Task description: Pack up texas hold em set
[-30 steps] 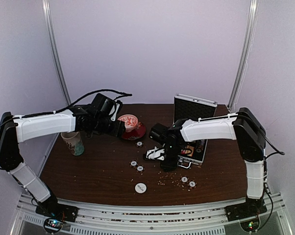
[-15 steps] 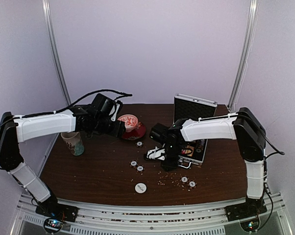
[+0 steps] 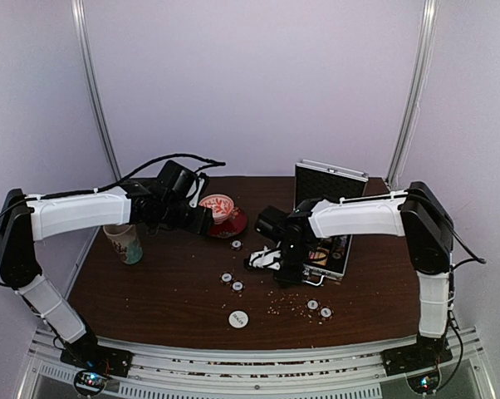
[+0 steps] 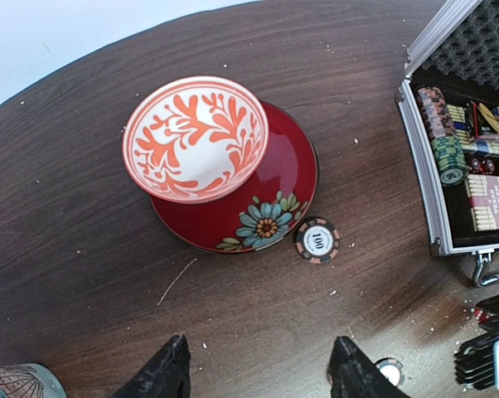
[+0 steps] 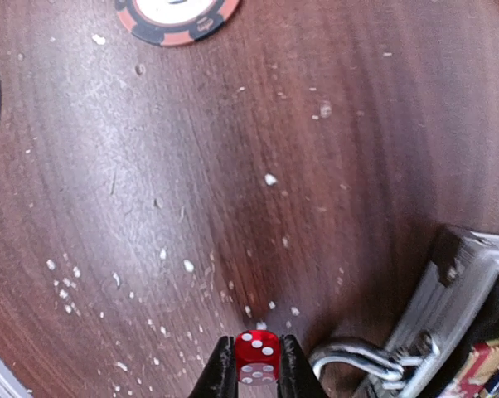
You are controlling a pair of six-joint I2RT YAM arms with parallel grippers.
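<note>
Right gripper (image 5: 256, 375) is pinching a red die (image 5: 256, 355) between its closed fingertips, low at the wooden table (image 5: 150, 207), just beside the latch (image 5: 357, 361) of the open aluminium briefcase (image 5: 452, 278). A poker chip (image 5: 176, 12) is lying well apart. Left gripper (image 4: 259, 377) is hovering with jaws apart, holding nothing, near the red-white bowl (image 4: 196, 137) sitting on its saucer (image 4: 274, 191).

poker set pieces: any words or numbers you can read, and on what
"100": on the poker chip beside the red saucer.
Too blurred to read: print on the card box in the case.
"DEALER": lettering on the white disc.
No text, pips only: the red die in the right gripper.
</note>
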